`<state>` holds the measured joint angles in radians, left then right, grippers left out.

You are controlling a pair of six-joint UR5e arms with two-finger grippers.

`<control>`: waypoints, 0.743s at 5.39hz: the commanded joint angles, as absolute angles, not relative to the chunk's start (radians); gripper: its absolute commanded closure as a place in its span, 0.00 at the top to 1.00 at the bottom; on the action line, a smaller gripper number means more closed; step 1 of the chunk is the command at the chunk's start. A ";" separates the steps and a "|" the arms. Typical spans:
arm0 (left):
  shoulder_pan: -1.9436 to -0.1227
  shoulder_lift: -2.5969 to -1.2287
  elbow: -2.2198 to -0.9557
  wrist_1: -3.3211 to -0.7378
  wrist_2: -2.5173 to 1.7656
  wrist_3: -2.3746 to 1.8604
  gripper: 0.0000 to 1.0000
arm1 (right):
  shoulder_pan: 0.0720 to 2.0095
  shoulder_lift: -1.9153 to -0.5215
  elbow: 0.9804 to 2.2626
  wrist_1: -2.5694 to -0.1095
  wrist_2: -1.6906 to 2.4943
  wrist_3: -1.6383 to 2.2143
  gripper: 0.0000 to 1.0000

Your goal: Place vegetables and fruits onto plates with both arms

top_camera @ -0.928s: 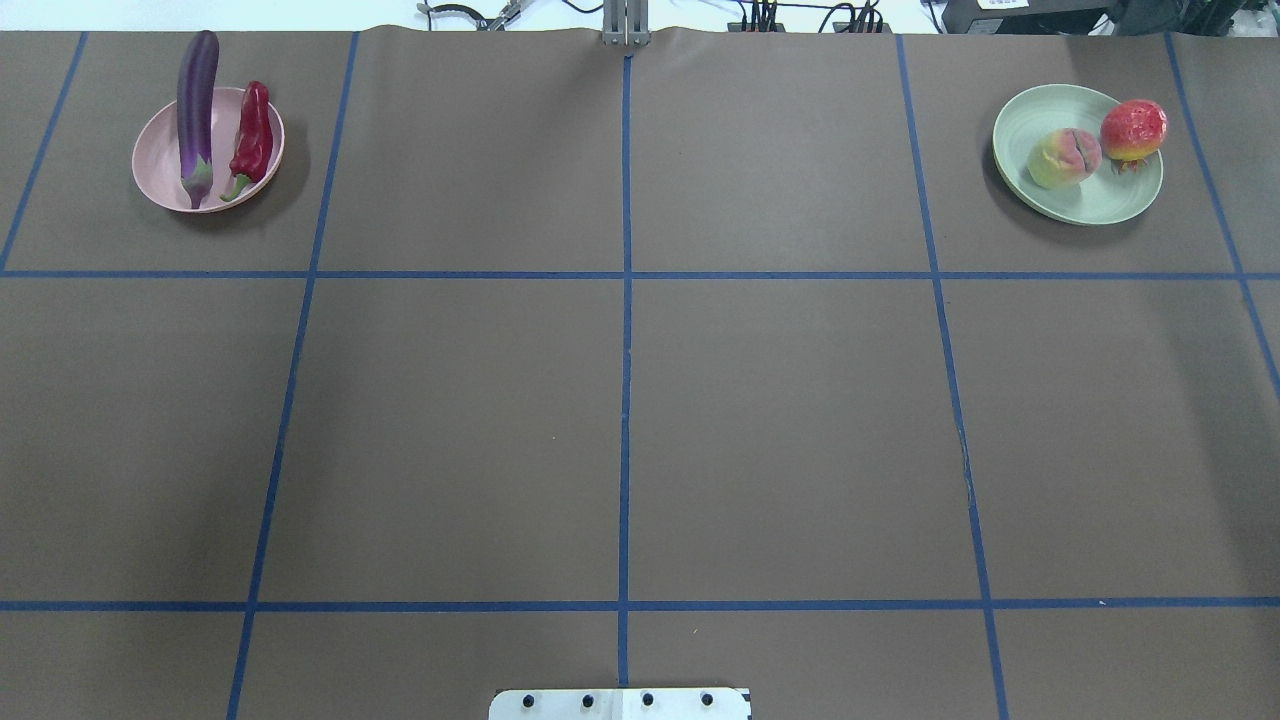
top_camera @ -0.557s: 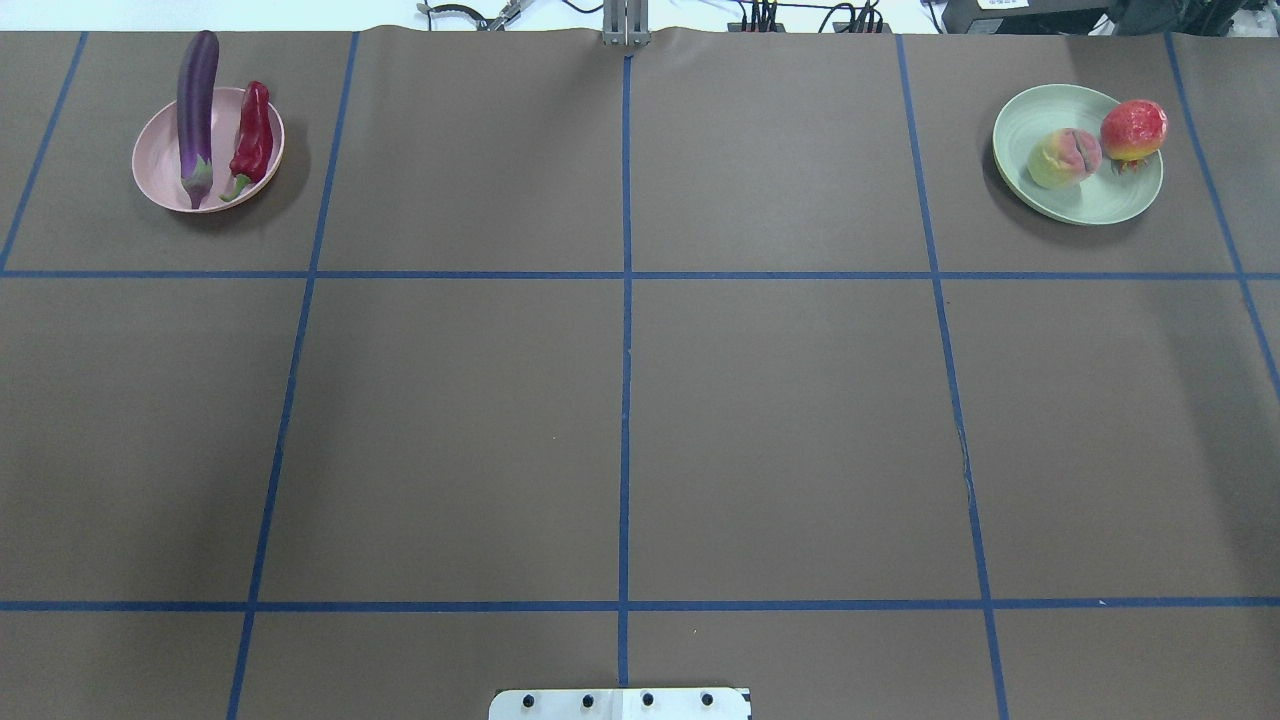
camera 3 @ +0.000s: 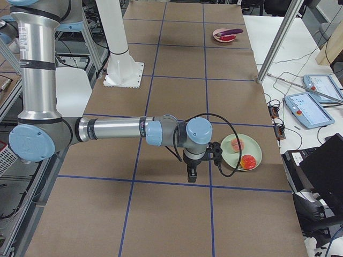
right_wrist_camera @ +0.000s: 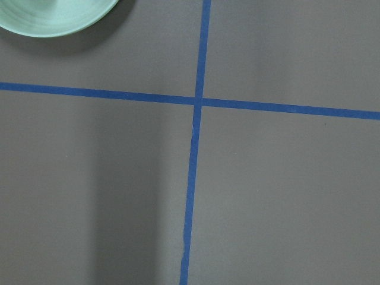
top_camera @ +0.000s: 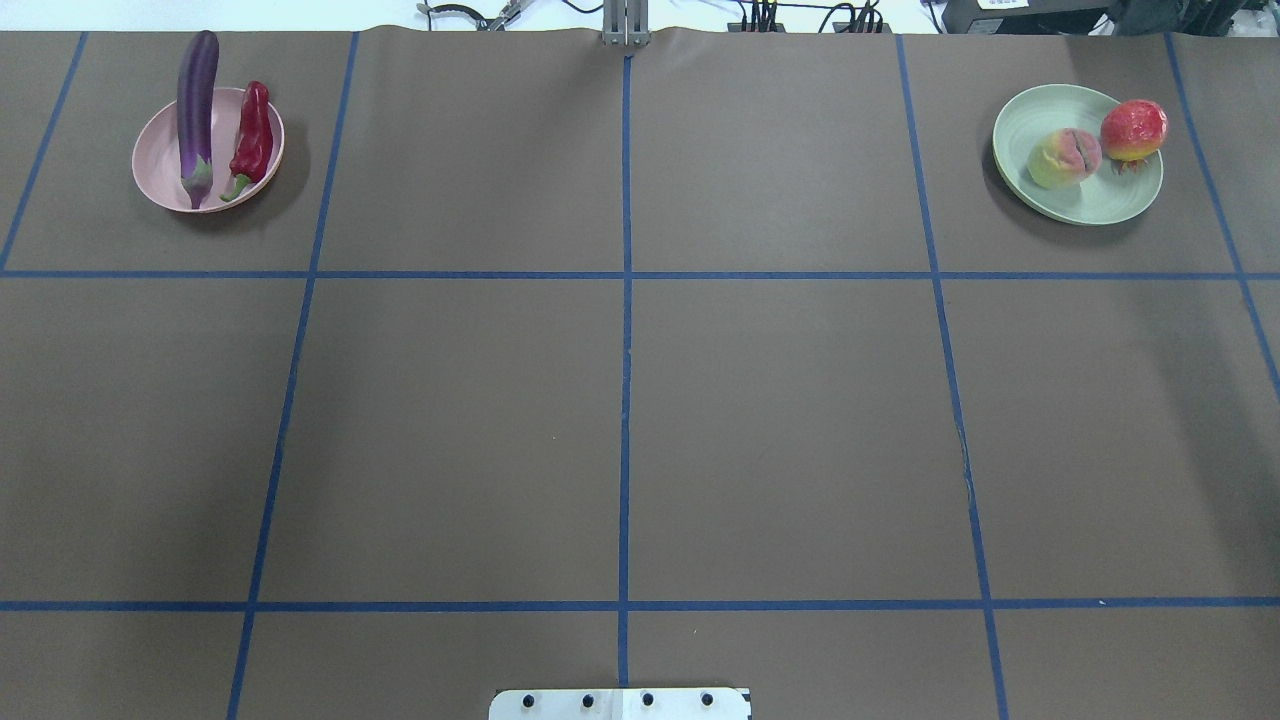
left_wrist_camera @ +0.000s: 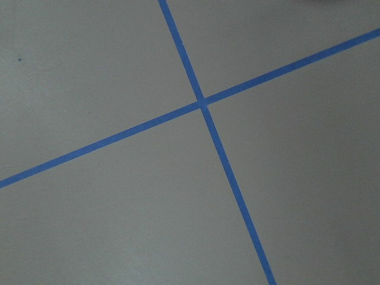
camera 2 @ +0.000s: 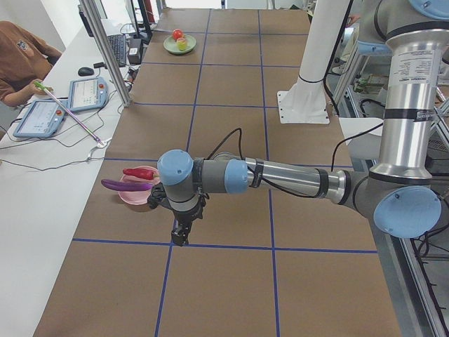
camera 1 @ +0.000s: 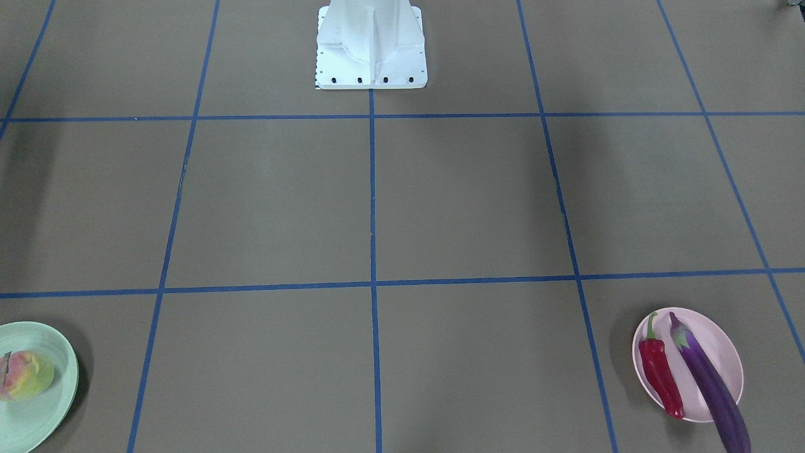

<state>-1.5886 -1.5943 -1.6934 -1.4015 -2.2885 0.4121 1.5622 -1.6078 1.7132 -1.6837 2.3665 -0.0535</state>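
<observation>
The purple eggplant [top_camera: 196,110] and the red chili [top_camera: 252,138] lie on the pink plate [top_camera: 160,170] at the far left; the eggplant overhangs the far rim. The peach [top_camera: 1064,158] and the red-orange fruit [top_camera: 1133,130] sit on the mint green plate [top_camera: 1080,200] at the far right. My left gripper [camera 2: 181,235] hangs over bare table just short of the pink plate [camera 2: 133,195]. My right gripper [camera 3: 192,175] hangs over bare table beside the mint plate [camera 3: 252,152]. Both show only in the side views, so I cannot tell whether they are open or shut.
The brown table cover carries a grid of blue tape lines [top_camera: 624,300]. The white base block [camera 1: 371,50] stands at the robot's side. Metal posts, tablets and cables lie past the far table edge, and a seated operator [camera 2: 21,56] is there.
</observation>
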 commanded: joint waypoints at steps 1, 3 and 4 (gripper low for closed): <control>-1.589 -1.594 -1.701 -1.402 -2.287 0.413 1.00 | 1.552 -1.612 1.736 -1.684 2.373 -0.038 1.00; -1.589 -1.592 -1.703 -1.401 -2.287 0.413 1.00 | 1.552 -1.615 1.747 -1.686 2.376 -0.038 1.00; -1.589 -1.586 -1.697 -1.404 -2.286 0.414 1.00 | 1.552 -1.614 1.747 -1.686 2.376 -0.038 1.00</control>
